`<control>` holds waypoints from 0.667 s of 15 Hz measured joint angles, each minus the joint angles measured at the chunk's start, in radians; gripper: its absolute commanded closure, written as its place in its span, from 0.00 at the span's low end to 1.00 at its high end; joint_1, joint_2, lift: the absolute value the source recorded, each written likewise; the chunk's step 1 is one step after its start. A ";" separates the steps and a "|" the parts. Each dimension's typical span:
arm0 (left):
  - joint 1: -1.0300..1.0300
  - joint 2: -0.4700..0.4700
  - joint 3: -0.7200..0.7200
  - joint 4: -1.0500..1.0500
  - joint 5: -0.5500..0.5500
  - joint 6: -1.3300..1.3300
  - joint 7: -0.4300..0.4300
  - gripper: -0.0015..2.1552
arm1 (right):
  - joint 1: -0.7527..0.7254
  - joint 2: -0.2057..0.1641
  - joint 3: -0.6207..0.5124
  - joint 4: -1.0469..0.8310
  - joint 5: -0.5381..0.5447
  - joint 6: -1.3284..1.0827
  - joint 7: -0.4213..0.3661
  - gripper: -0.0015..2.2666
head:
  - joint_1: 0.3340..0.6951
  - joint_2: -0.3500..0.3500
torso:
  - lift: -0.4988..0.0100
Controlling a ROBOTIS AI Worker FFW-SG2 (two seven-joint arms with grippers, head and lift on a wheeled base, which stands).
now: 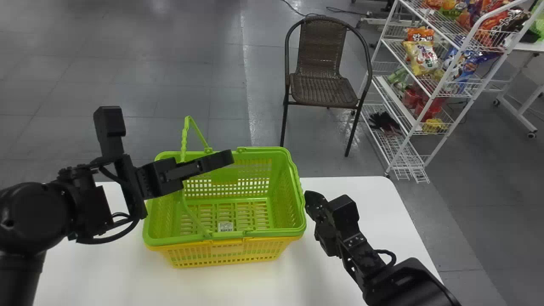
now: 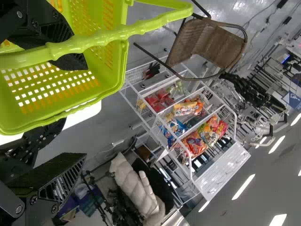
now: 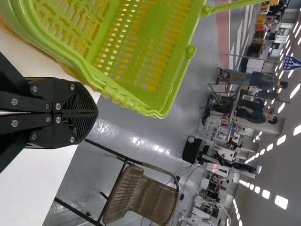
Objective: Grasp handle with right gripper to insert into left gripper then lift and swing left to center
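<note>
A green basket [image 1: 225, 170] is nested in a yellow basket [image 1: 225, 253] on the white table. One green handle [image 1: 184, 140] stands raised; the other lies folded along the right rim. My left gripper [image 1: 170, 135] is open over the basket's left side, one finger reaching across the raised handle's line. In the left wrist view, my left gripper [image 2: 84, 110] has its fingers wide apart, and the handle [image 2: 84, 43] crosses in front of one. My right gripper [image 1: 313, 204] is beside the basket's right rim, holding nothing. In the right wrist view, my right gripper [image 3: 96, 113] is shut, its fingers together.
The white table [image 1: 340, 185] extends around the baskets. A brown wicker chair [image 1: 323, 87] stands beyond its far edge. A white wire shelf [image 1: 442, 80] with snack bags is at the far right.
</note>
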 measured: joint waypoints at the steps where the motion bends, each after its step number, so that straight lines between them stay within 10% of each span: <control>1: 0.001 0.000 0.000 0.000 0.000 0.000 0.000 0.08 | -0.004 0.001 0.005 0.004 0.000 0.000 -0.001 0.89 | 1.00 0.31 | 0.98; 10: 0.013 -0.003 0.000 -0.008 0.003 0.000 -0.002 0.08 | -0.004 0.003 0.004 -0.014 -0.024 -0.005 -0.004 0.89 | 1.00 0.31 | 0.98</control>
